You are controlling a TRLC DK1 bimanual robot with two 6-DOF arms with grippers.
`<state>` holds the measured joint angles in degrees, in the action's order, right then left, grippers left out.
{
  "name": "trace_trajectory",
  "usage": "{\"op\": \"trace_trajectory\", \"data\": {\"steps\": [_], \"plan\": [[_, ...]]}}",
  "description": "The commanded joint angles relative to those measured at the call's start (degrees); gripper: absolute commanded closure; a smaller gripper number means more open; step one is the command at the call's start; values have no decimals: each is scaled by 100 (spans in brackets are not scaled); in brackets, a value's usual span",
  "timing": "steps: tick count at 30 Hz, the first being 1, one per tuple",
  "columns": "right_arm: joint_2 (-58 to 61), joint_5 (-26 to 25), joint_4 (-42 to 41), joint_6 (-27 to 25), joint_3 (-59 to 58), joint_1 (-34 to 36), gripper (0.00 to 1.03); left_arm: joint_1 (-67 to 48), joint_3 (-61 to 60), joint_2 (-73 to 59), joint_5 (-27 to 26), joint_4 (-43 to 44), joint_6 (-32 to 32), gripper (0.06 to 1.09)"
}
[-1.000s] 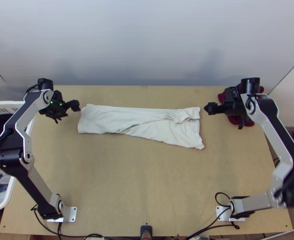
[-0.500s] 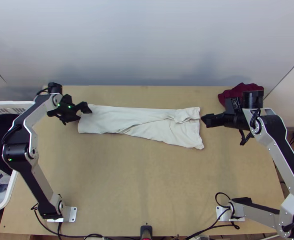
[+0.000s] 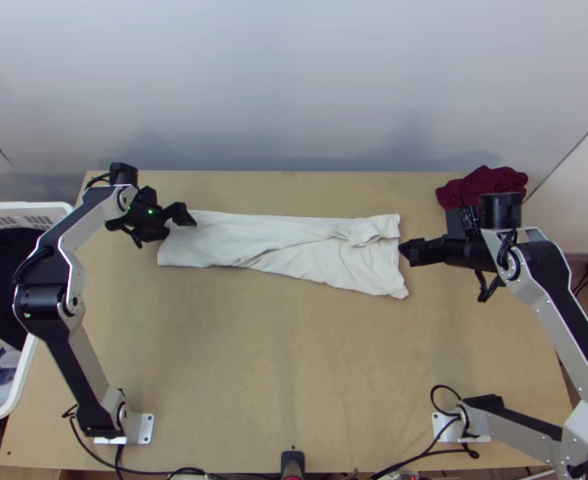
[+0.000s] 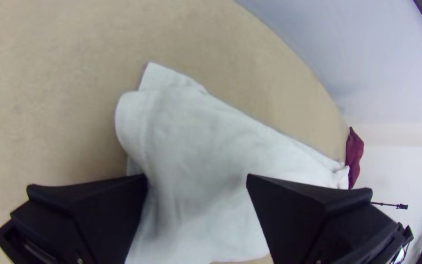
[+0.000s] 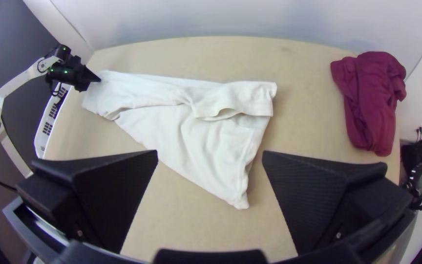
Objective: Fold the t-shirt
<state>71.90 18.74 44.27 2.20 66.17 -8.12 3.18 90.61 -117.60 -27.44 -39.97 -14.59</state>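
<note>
Pale markings on the block at the right arm's wrist are too small to read. One cream t-shirt (image 3: 294, 232) lies on the wooden worktop (image 3: 286, 360), folded into a long band that runs across between two hands, one on each arm. It is narrower at its left end and broader at its right, where a small flap (a bit rumpled, that one) is turned over near the far corner. A crease slants across the middle.

The left hand (image 3: 183, 216) is over the t-shirt's far left corner, its two fingers wide apart, with cloth showing in the gap in the left wrist view; whether they touch it, I cannot tell. The right hand (image 3: 408, 250) is high above the worktop, near the t-shirt's right end, its two fingers also wide apart in the right wrist view.

One maroon cloth (image 3: 486, 184) lies bunched at the worktop's far right corner. One white basket (image 3: 14, 210) stands at the left side, holding black cloth (image 3: 2, 276) and some grey and blue cloth, the pieces too jumbled to count.
</note>
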Motion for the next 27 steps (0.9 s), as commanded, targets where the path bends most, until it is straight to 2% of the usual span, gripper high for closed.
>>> {"op": "trace_trajectory", "data": {"steps": [1,5,7,10,17,27], "plan": [[-79,-2,11,79,-87,-111,4,-186,-87,-35,-139,-2,-9,33],[-150,-2,3,167,-184,-199,4,-344,-157,0,-262,-20,-79,58],[-220,-2,11,220,-236,-225,4,-423,-175,27,-455,-20,-88,80],[-370,-2,3,343,-307,-295,4,-547,-175,9,-525,6,-176,105],[-668,-2,3,360,-623,-269,4,-590,159,0,-508,41,-563,105],[-871,-2,3,387,-939,-260,4,-766,862,220,81,-169,-563,105]]}}
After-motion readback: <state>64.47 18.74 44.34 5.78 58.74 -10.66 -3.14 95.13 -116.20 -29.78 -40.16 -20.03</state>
